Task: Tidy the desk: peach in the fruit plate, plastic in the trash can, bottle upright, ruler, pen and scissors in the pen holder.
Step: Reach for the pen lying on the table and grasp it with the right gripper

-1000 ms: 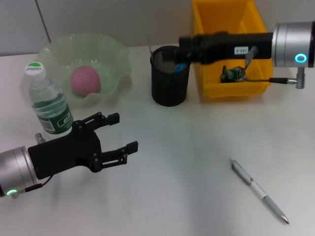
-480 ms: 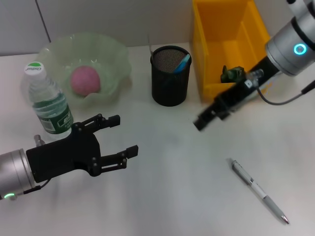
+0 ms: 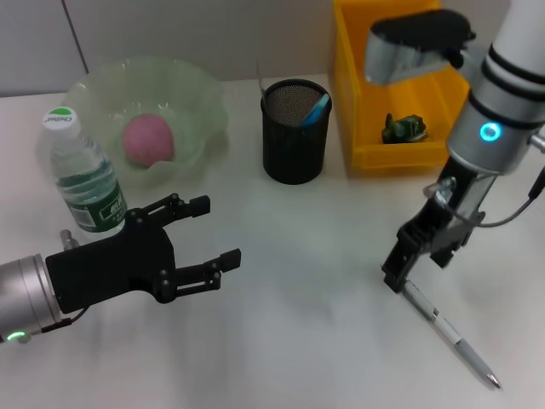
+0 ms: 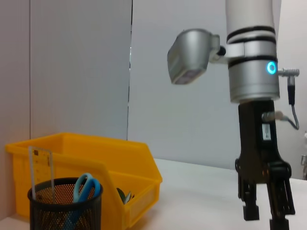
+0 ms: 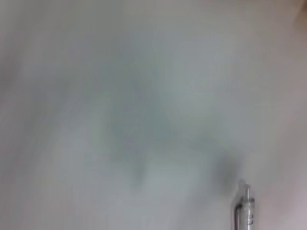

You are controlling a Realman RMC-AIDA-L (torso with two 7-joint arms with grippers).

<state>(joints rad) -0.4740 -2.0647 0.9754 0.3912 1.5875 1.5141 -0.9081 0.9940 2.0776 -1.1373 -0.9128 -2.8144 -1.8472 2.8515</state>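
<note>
The right claw (image 3: 400,274) hangs point-down over the right half of the worktop (image 3: 306,341), and its tips sit just above the upper end of the pen (image 3: 447,332). From the left wrist view the two fingers (image 4: 251,211) stand apart with nothing between them, so it is released and holds nothing.

The pen lies flat on the worktop toward the near right corner. Its long axis runs on a diagonal, from the end under the claw away toward that near right corner, where the tip points. Most of the barrel therefore lies on the near-right side of the claw, not directly under it. In my judgement the grasp turns on that: the claw would do better to shift along the barrel toward the near right and close across the diagonal, not along it. The right arm is plainly the nearer one.

The left claw (image 3: 192,247) is parked low over the near left part of the worktop, fingers spread and empty, well apart from the pen.

Farther out, the bottle (image 3: 81,175) stands upright near the left edge, the peach (image 3: 148,140) lies in the fruit plate (image 3: 196,94), and the pen holder (image 3: 294,132) at the far middle holds the ruler (image 4: 40,165) and blue-handled scissors (image 4: 85,184). Beside it, the yellow trash can (image 3: 358,102) holds a crumpled green scrap (image 3: 403,129).
</note>
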